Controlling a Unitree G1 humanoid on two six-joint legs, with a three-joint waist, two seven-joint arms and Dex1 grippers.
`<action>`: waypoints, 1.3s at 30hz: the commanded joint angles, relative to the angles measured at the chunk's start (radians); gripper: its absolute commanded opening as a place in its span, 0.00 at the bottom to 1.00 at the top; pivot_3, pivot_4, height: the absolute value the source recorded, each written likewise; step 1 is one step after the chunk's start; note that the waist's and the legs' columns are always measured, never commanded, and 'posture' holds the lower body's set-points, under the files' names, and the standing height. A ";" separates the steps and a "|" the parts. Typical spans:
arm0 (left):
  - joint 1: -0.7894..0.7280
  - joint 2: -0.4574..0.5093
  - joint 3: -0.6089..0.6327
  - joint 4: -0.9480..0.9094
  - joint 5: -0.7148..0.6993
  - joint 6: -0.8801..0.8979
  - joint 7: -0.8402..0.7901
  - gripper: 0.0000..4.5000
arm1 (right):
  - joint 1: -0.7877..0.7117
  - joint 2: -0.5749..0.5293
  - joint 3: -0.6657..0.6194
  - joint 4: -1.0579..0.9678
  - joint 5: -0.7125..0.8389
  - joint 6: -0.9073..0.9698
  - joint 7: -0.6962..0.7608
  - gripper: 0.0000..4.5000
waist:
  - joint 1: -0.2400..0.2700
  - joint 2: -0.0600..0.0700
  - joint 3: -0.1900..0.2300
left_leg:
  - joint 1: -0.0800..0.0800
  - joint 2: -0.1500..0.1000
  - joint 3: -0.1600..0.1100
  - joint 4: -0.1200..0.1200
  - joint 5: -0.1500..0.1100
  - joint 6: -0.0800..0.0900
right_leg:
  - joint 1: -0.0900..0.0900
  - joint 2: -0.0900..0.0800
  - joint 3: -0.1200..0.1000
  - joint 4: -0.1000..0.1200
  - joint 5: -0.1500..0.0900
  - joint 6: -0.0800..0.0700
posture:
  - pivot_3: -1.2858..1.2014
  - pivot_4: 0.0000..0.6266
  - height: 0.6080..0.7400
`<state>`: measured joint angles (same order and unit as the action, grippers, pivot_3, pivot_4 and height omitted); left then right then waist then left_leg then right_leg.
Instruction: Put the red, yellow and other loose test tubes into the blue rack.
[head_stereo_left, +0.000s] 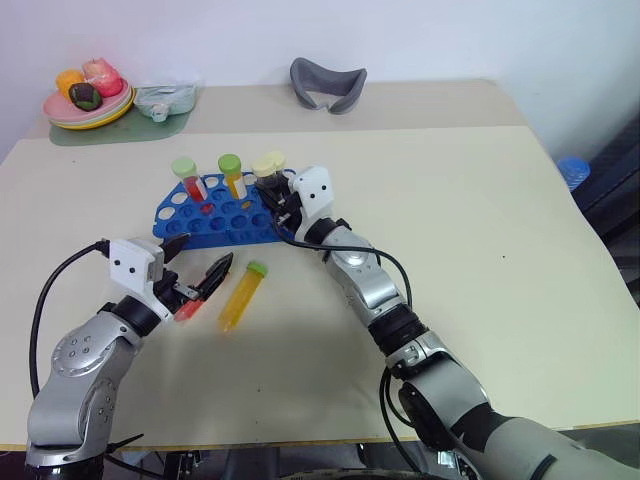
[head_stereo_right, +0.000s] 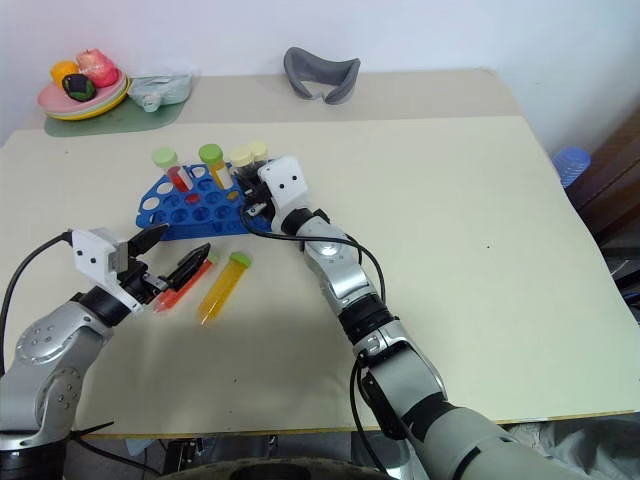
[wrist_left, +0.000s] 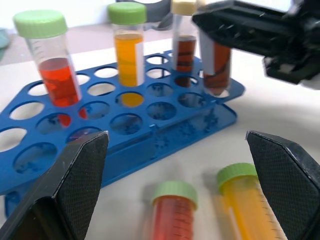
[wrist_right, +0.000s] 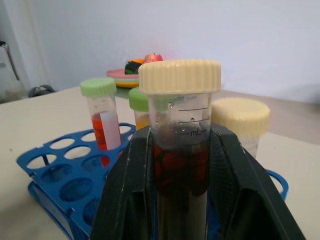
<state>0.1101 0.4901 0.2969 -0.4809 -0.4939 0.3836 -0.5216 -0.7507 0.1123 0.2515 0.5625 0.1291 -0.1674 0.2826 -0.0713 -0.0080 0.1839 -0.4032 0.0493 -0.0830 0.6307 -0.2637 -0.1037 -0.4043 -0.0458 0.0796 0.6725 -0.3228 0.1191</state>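
blue rack (head_stereo_left: 215, 215): four tubes upright | right jaws clenched on dark tube (wrist_right: 181, 150) | left jaws released

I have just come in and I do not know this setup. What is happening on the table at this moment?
A robot is sorting test tubes into a blue rack. Its right hand is shut on a dark tube with a cream cap, holding it upright at the rack's end beside another cream-capped tube. A red tube and a yellow tube already stand in the rack. The left hand is open over a loose red tube; a loose yellow tube lies beside it.
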 joint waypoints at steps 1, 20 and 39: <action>0.012 0.005 -0.001 -0.047 -0.016 0.001 -0.005 1.00 | -0.025 0.019 -0.027 0.019 -0.025 -0.043 -0.003 0.19 | 0.000 0.000 0.000 | 0.000 0.000 0.000 0.000 0.000 0.000 | 0.000 0.000 0.000 0.000 0.000 0.000 | 0.52 0.24 1.00; -0.006 0.058 -0.017 -0.130 -0.044 0.122 0.025 1.00 | 0.087 -0.050 -0.117 -0.371 0.054 0.108 0.113 0.85 | 0.002 0.000 0.000 | 0.001 0.000 0.000 0.000 0.000 -0.001 | 0.000 0.000 0.000 0.001 0.000 0.000 | 0.52 0.24 1.00; -0.595 0.218 -0.196 -0.178 -0.404 1.219 0.364 1.00 | 0.397 -0.828 -0.156 -1.032 0.372 0.674 0.712 0.85 | 0.001 -0.003 0.003 | 0.009 -0.001 -0.001 0.001 0.000 0.001 | 0.010 0.001 0.001 0.000 0.000 0.000 | 0.52 0.24 1.00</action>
<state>-0.4530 0.7048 0.1193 -0.6866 -0.8664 1.5361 -0.1970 -0.3516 -0.7124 0.1115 -0.4239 0.4722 0.4963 0.9894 -0.0699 -0.0115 0.1864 -0.3912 0.0484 -0.0842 0.6313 -0.2640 -0.1030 -0.3920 -0.0446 0.0802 0.6722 -0.3232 0.1193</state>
